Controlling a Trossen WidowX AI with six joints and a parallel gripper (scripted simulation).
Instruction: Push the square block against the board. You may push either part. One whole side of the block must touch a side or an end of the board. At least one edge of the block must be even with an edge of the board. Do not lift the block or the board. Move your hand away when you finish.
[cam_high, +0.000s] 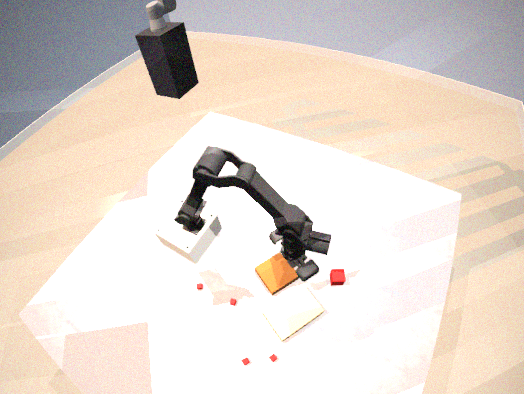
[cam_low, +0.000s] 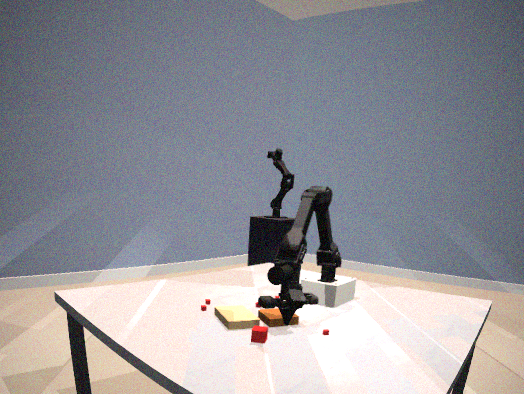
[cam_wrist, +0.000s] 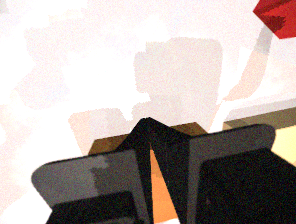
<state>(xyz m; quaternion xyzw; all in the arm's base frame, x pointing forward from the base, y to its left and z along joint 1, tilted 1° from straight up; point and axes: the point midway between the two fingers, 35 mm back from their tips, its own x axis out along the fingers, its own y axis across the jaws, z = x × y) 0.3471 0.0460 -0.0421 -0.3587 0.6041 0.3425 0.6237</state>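
Note:
The orange square block (cam_high: 275, 274) (cam_low: 272, 317) (cam_wrist: 162, 196) lies flat on the table. The larger cream board (cam_high: 292, 315) (cam_low: 236, 315) (cam_wrist: 287, 142) lies flat beside it, with a narrow gap between them in the top view and the wrist view. My gripper (cam_high: 295, 261) (cam_low: 288, 321) (cam_wrist: 145, 122) is shut and empty, pointing down. In the exterior view its tips are low, in front of the block's right part, at the side away from the board. Whether they touch the block cannot be told. The arm hides a corner of the block in the top view.
A red cube (cam_high: 337, 277) (cam_low: 259, 334) (cam_wrist: 281, 17) sits near the block and board. Several tiny red cubes lie about, one (cam_high: 233, 302) near the block and one (cam_low: 326, 332) to the gripper's right in the exterior view. The arm stands on a white box (cam_high: 197, 250) (cam_low: 341, 292).

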